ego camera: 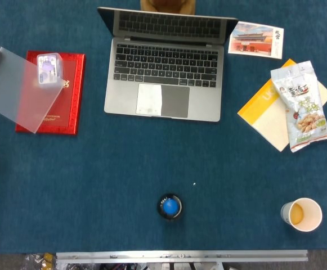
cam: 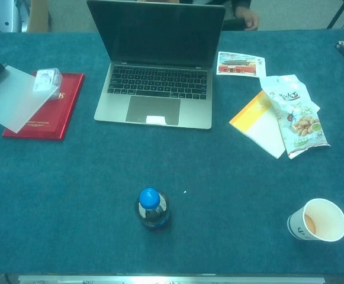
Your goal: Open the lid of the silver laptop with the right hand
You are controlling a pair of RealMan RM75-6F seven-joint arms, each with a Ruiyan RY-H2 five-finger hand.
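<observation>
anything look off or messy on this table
Nothing spilled or damaged. The laptop already stands open. A frosted plastic sheet lies askew, overlapping the red book, and the snack bag sits crooked on the yellow booklet.

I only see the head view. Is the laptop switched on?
Observer: No. In the chest view the laptop has a dark screen, with the lid standing up.
Operator: Is anyone behind it?
Observer: Yes. A person's hand shows past the table's far edge, right of the lid.
Operator: What's the blue dot near me?
Observer: The cap of a bottle standing upright.
</observation>
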